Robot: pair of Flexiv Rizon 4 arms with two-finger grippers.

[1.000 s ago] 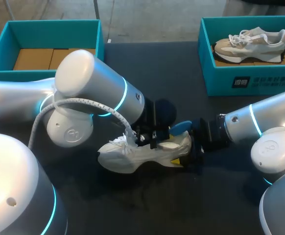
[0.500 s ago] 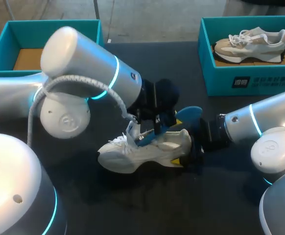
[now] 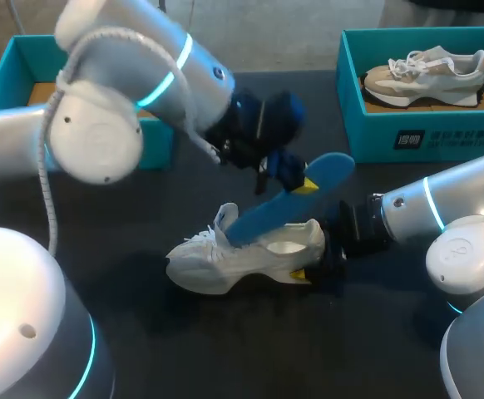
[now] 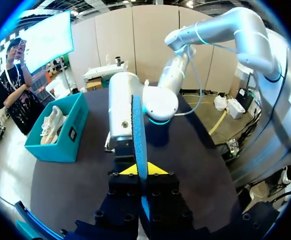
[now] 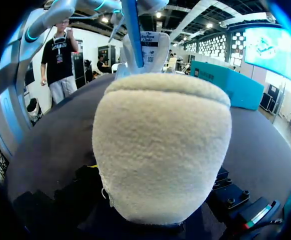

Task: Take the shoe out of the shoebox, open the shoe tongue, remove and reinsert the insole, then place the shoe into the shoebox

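White shoe (image 3: 217,268) rests on its sole on a dark counter (image 3: 225,357), the broadest surface in view. It lies under the left tool and has its heel against the right tool.

Two teal boxes stand along the counter's far edge. One teal shoebox (image 3: 5,79) holds only brown card and sits well behind the left tool, partly hidden by the left arm (image 3: 101,125). A second teal shoebox (image 3: 408,137) holds a beige shoe (image 3: 429,71) and stands well beyond the right tool.

The shoe's tongue (image 5: 150,50) stands up. A blue insole (image 3: 288,204) slants above the opening, with its toe end just clear of it and its heel end raised.

The left tool (image 3: 300,181) is clamped narrowly on the insole's raised end. From its own wrist view the insole appears edge-on between the yellow tips. The right tool (image 3: 325,262) appears closed on the shoe's padded heel, with one yellow tip showing on the near side.

The insole looks thin, light and bendy, so it is best pinched near its heel end, as it is now. The shoe looks light, with a soft upper and a firmer heel, so the heel is the sound place to hold it. Open counter lies on the near side of both tools and there is free space above. The right arm crowds the heel side.
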